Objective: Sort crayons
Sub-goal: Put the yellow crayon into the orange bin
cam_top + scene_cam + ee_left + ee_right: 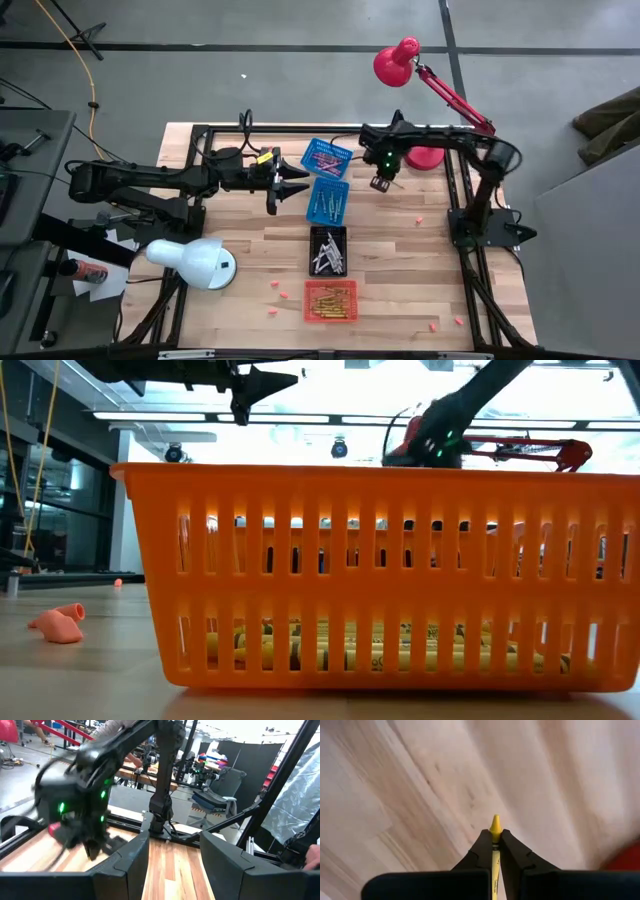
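My right gripper (383,183) hangs above the table's far middle, just right of the blue baskets, and is shut on a yellow crayon (494,851). My left gripper (298,186) is open and empty. It is held level above the table, left of the blue baskets, with its fingers pointing toward the right arm (85,815). Other crayons lie sorted in a row of baskets: pink-red ones in the far blue basket (327,157), pale ones in the second blue basket (328,200), grey ones in the black basket (328,250), and orange and yellow ones in the orange basket (330,301). My right gripper pinches the yellow crayon between its two fingers (482,847). The crayon lies across the fingers, and its pointed tip (495,824) sticks out to one side of their free ends. The fingers point down at the wood. The crayon is lifted clear of the table.
Small pink bits (279,295) lie scattered on the near part of the table and at its right (420,222). A white lamp (190,262) stands at the near left. A red lamp (400,62) reaches over the far right. The orange basket (380,570) fills the low view.
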Tool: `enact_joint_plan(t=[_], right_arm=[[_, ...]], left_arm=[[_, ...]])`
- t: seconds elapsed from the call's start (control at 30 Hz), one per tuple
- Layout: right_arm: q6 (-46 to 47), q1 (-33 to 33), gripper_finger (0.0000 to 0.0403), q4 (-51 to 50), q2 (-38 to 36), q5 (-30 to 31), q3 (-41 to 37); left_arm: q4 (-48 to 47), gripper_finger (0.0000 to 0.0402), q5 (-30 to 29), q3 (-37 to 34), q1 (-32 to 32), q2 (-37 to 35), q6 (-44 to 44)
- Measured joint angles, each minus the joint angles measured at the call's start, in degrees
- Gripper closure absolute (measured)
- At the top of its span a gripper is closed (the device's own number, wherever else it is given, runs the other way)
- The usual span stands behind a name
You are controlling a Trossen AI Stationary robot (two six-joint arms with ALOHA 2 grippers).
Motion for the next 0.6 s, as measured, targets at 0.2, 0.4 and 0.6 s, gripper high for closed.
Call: enact_joint_plan(t=[0.2, 0.4, 0.6], right_arm=[[3.8, 4.4, 0.0402, 6.4, -13.8, -2.6, -5.7], [19.3, 11.8, 0.0402, 22.5, -31.1, -6.4, -21.4], [37.5, 23.5, 0.0402, 51.3, -41.4, -6.0, -37.3]], left_arm=[[-1.1, 0.0238, 0.0, 0.0, 0.1, -0.3, 0.0], [-1.0, 0.0238, 0.0, 0.0, 1.0, -1.4, -2.7], [-0.9, 0.0238, 0.0, 0.0, 2.8, -1.4, -1.1]])
